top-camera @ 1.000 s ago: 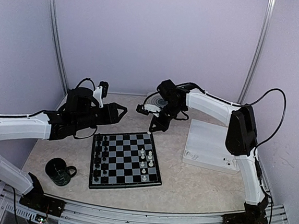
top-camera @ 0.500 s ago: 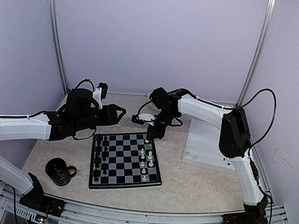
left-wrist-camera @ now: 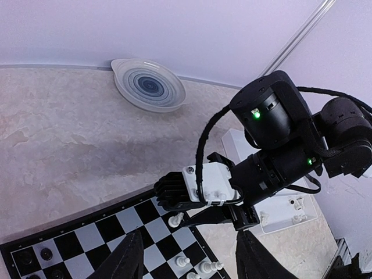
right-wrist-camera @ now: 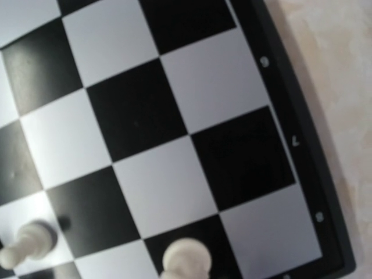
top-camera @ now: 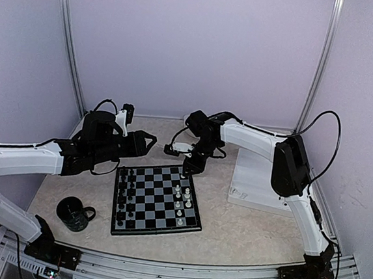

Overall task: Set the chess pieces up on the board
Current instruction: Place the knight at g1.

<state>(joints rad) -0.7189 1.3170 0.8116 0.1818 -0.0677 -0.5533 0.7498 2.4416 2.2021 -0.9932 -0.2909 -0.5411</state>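
Dropping from where it hung a second ago, the right gripper point(left-wrist-camera: 168, 196) is hovering just above a white piece point(left-wrist-camera: 175, 220) at the board's point(top-camera: 155, 231) far right corner; whether its fingers are parted I cannot tell. The left gripper point(top-camera: 150, 139) is hanging beyond the far left corner, fingers point(left-wrist-camera: 129, 261) apart and empty. Other chess pieces point(top-camera: 180, 201) are standing along both sides.
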